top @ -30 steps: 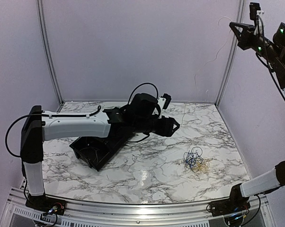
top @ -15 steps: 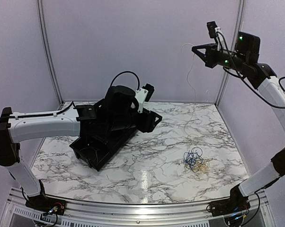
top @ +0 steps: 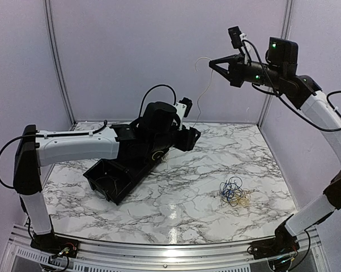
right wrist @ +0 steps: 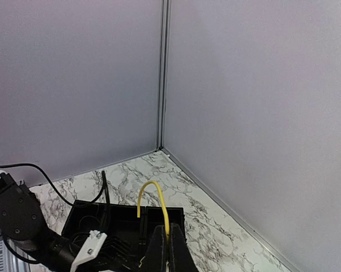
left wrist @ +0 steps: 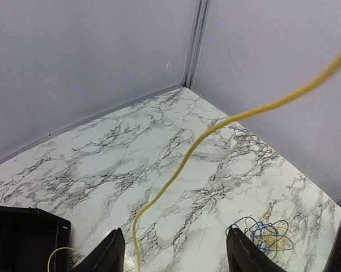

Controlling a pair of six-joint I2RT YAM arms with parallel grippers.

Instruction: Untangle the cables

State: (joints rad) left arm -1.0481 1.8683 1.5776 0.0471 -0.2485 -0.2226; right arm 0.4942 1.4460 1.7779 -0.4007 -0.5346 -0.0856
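A small tangle of blue, yellow and black cables (top: 234, 194) lies on the marble table at the right; it also shows in the left wrist view (left wrist: 267, 235). My right gripper (top: 211, 62) is raised high at the back and shut on a single yellow cable (top: 207, 85), whose short free end curls above the fingers (right wrist: 150, 190). The strand hangs down toward my left gripper (top: 193, 136). In the left wrist view the yellow cable (left wrist: 216, 127) runs between my wide-open left gripper (left wrist: 175, 231) close to its left finger (left wrist: 111, 255), untouched.
A black tray (top: 116, 175) lies tilted on the table's left half under the left arm; a bit of yellow wire shows in it (left wrist: 54, 255). Purple walls enclose the back and sides. The left arm (right wrist: 17, 215) shows below in the right wrist view.
My right gripper has swung left and down with the yellow cable. My left gripper drew back left, then shifted right again under the hanging strand. The tangle has not moved.
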